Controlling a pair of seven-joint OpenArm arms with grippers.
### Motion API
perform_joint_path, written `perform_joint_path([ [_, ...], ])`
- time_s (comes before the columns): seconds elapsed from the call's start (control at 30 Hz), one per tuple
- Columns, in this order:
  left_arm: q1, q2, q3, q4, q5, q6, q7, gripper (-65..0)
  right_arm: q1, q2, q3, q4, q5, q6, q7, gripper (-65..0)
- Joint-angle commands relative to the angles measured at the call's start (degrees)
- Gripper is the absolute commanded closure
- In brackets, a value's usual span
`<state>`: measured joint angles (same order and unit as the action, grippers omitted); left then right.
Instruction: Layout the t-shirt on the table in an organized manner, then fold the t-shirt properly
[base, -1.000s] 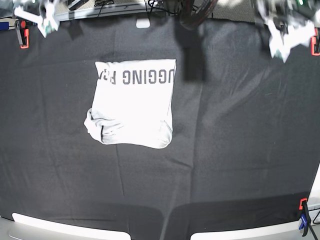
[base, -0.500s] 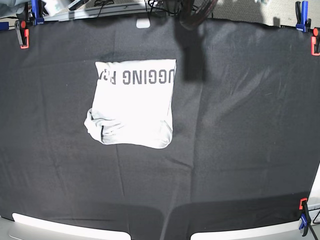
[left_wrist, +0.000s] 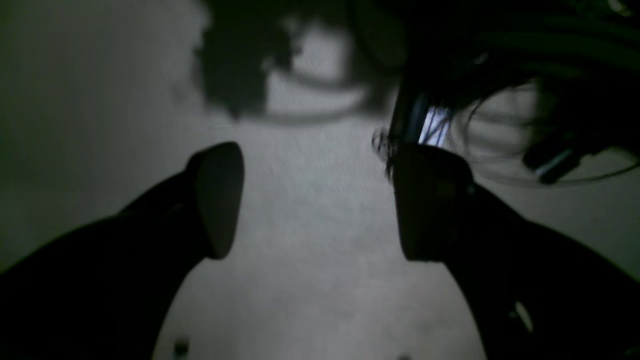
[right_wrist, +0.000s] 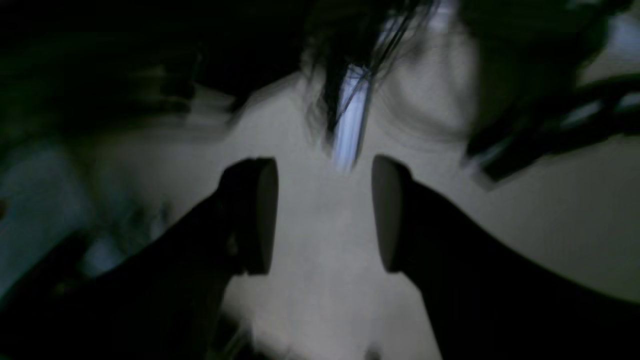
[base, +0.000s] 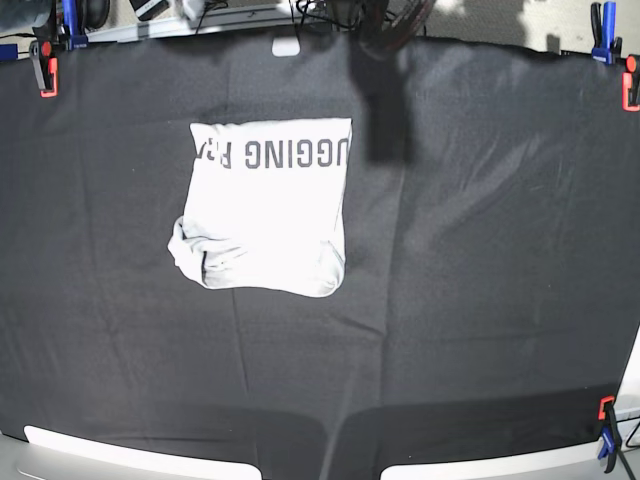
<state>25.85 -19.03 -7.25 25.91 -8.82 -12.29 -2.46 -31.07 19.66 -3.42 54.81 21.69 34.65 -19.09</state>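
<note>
The white t-shirt (base: 265, 205) lies folded into a rough rectangle on the black table (base: 480, 300), left of centre in the base view. Its dark lettering runs along the far edge, and a bunched sleeve sticks out at its near left corner. Neither arm shows in the base view. In the left wrist view my left gripper (left_wrist: 315, 200) is open wide, with nothing between its dark fingers (left_wrist: 215, 200). In the right wrist view my right gripper (right_wrist: 325, 215) is open too, its fingers (right_wrist: 255, 215) empty. Both wrist views are dim and blurred, showing a pale surface and cables, not the t-shirt.
Orange and blue clamps (base: 45, 65) hold the cloth at the far left corner, more (base: 612, 45) at the far right, and one (base: 606, 435) at the near right. A small white tag (base: 286, 47) lies at the far edge. Dark cables (left_wrist: 500, 60) hang above.
A second ago both arms showed blurred at the base view's top corners. They have since left that view. The t-shirt has not moved.
</note>
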Motion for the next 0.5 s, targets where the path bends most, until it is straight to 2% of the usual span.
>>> perform_joint_path([
  [0.0, -0.87, -0.66, -0.15, -3.13, -0.04, -0.11, -1.77, -43.8, 1.31, 0.22, -1.05, -2.93, -1.14, -2.05, 3.23, -29.8],
  [0.13, -5.22, -0.66, -0.15, -10.69, -0.02, -0.13, -3.17, -43.8, 7.72, -1.14, -5.86, -16.52, -8.37, -11.32, 10.64, -29.7],
  [0.2, -5.49, -0.66, -0.15, -10.38, -0.04, -0.04, -3.17, -43.8, 9.68, -1.6, -7.8, -21.86, -10.23, -13.94, 12.74, -29.7],
  [0.3, -5.49, -0.63, -0.15, -9.46, -0.02, 0.0, -3.17, -43.8, 10.93, -1.73, -9.44, -25.88, -10.16, -14.71, 13.6, -29.7],
  [0.47, -5.51, -0.63, -0.15, -9.25, -0.04, 0.02, -3.23, -43.8, 11.1, -1.73, -10.14, -26.16, -10.16, -14.51, 13.22, -29.7],
])
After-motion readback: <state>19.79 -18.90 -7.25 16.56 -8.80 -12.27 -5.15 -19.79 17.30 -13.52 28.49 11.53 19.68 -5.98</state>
